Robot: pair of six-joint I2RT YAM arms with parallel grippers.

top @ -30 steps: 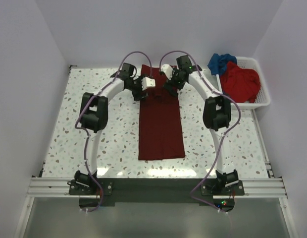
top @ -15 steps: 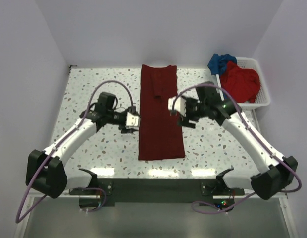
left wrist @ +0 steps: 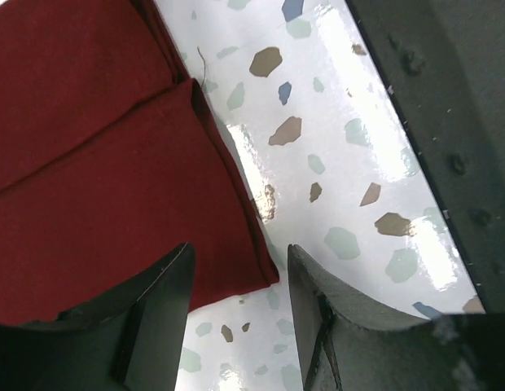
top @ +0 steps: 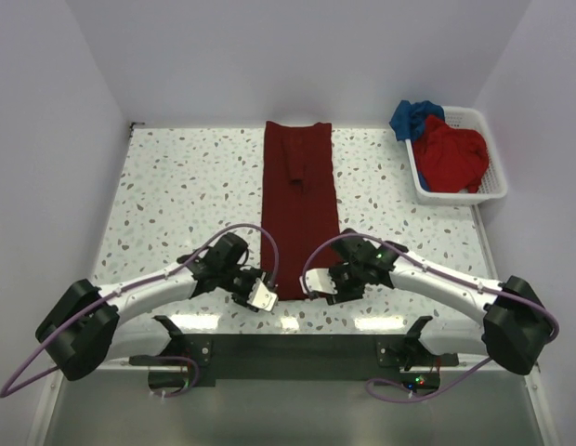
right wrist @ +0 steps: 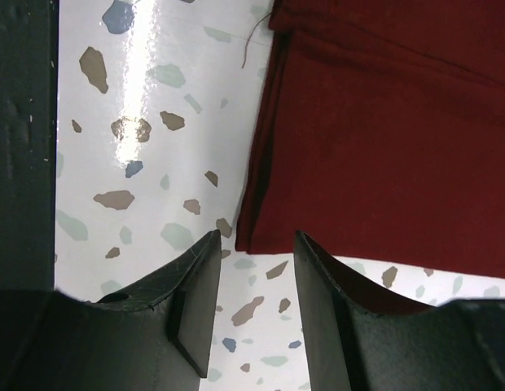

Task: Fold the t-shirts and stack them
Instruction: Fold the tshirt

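Left wrist: t-shirt (left wrist: 98, 163) corner within pincer (left wrist: 239, 257)

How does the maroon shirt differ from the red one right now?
The maroon shirt lies flat on the table, folded into a long strip; the red shirt sits crumpled in the basket. The maroon shirt is darker, the red shirt brighter. Both are plain cloth.

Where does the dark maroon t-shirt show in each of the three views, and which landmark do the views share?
Top external: the dark maroon t-shirt lies as a long folded strip down the middle of the table.
Left wrist: the dark maroon t-shirt fills the upper left, one hem corner near the middle.
Right wrist: the dark maroon t-shirt fills the upper right, one hem corner near the middle.
Shared landmark: the speckled table, bare beside the hem.
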